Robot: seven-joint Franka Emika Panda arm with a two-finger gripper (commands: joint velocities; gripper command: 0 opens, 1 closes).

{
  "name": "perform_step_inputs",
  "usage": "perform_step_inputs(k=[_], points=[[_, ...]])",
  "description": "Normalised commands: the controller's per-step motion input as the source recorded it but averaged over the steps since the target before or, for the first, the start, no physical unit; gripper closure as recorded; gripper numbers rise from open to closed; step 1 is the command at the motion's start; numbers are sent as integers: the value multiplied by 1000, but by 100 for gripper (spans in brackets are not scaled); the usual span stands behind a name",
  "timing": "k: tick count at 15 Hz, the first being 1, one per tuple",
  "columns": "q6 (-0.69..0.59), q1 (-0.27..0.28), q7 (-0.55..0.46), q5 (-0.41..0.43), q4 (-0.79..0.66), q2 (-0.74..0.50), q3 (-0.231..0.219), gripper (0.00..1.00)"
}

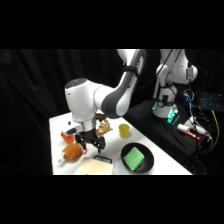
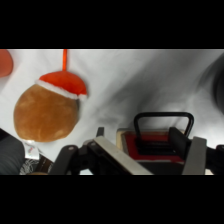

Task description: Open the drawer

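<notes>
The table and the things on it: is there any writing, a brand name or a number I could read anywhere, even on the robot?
None can be read in either view.
The drawer, the yellow cup, the black plate and the brown plush toy show no lettering.
The white tag by the toy is too blurred to tell.

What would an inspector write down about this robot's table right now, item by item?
surface: white table, crowded on its near half.
job's things: drawer at the near edge; its black handle is not gripped.
clutter: brown plush toy with a red cap; orange cup; yellow cup; black plate holding a green sponge.
grippers: jaws open, one over the handle, the other off to one side, close above the drawer.
cables: a tangle on the dark stand to the right, off the table.
surroundings: black curtain behind; arm's base at the upper right.
</notes>
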Motion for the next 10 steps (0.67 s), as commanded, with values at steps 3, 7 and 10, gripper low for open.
perform_step_inputs(k=[3, 7, 10], points=[[165, -57, -44, -54, 27, 85, 59, 0], [141, -24, 0, -81, 26, 70, 54, 0], [151, 5, 38, -108, 28, 74, 36, 0]])
